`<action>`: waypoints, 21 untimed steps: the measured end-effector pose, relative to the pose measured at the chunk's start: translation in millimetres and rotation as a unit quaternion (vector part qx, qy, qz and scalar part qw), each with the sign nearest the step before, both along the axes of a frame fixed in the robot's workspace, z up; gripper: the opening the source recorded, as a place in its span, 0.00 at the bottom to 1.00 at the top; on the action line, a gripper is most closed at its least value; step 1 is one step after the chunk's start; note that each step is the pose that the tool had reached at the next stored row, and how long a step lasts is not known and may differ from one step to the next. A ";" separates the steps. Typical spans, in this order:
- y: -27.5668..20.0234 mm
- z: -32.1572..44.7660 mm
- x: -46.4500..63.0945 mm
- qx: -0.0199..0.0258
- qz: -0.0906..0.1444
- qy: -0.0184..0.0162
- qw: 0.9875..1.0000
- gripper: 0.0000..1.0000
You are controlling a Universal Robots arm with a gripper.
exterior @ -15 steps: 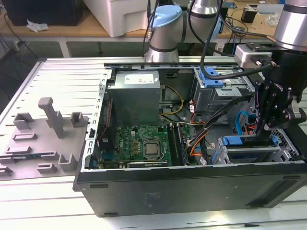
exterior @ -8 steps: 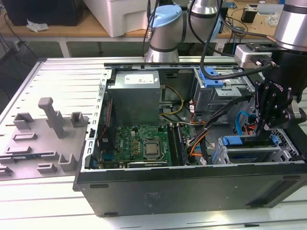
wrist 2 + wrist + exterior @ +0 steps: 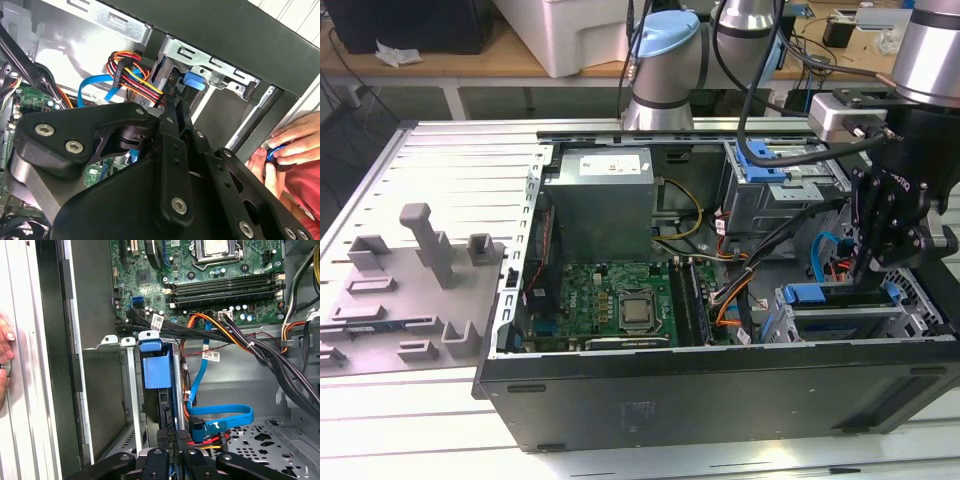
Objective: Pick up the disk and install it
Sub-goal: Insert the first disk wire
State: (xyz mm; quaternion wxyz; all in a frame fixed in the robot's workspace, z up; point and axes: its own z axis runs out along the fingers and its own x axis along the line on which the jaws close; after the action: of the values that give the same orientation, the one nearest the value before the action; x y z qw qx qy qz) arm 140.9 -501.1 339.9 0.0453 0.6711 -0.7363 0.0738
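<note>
on the exterior view's left i see a grey fixture plate (image 3: 450, 165) with grey blocks (image 3: 428, 240) standing on it, lying just beside the open computer case (image 3: 720, 390). moving into the case, a big grey metal box (image 3: 600, 205) with a white label sits at the back and the green motherboard (image 3: 590, 300) lies flat in front of it. further right a small blue latch (image 3: 760, 160) tops a grey metal cage at the back of the case.

at the exterior view's right is the work itself. the disk (image 3: 817, 294) stands on edge inside the drive cage (image 3: 850, 325) at the case's front corner, its dark top edge, with a blue tab at each end, level with the cage's top. the gripper (image 3: 868, 270) hangs straight over it, tip down on the dark part between the tabs.

in the first wrist view the gripper (image 3: 174, 440) has its jaws drawn in on the disk (image 3: 157, 367), clenched on the narrow edge, with the blue end tab further along the slot. a flat blue cable (image 3: 220, 415) loops just beside the cage. in the second wrist view the gripper (image 3: 177, 105) reaches into the same cage, the disk's blue tab (image 3: 195, 81) just past its tip, and a bundle of orange, red and yellow wires (image 3: 135, 75) runs close by.

beyond the case's outer wall a person's hands (image 3: 287, 147) hold a small dark object.
</note>
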 end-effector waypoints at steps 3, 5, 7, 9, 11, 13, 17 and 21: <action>0.0 0.0 0.0 0.001 0.000 0.000 1.000 0.17; 0.0 0.0 0.0 0.001 0.000 0.000 1.000 0.17; -0.1 0.0 -0.3 0.001 0.000 0.000 1.000 0.17; -0.2 0.0 -0.7 0.001 0.000 0.000 1.000 0.17; -0.4 0.0 -0.9 0.001 0.000 0.000 1.000 0.17; -1.0 0.0 -1.0 0.001 0.000 0.000 1.000 0.17; -1.2 0.0 -1.0 0.001 0.000 0.000 1.000 0.17; -1.3 0.0 -1.0 0.001 0.000 0.000 1.000 0.17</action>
State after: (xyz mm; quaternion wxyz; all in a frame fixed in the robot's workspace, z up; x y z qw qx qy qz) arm 139.9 -502.4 339.9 0.0445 0.6712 -0.7364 0.0731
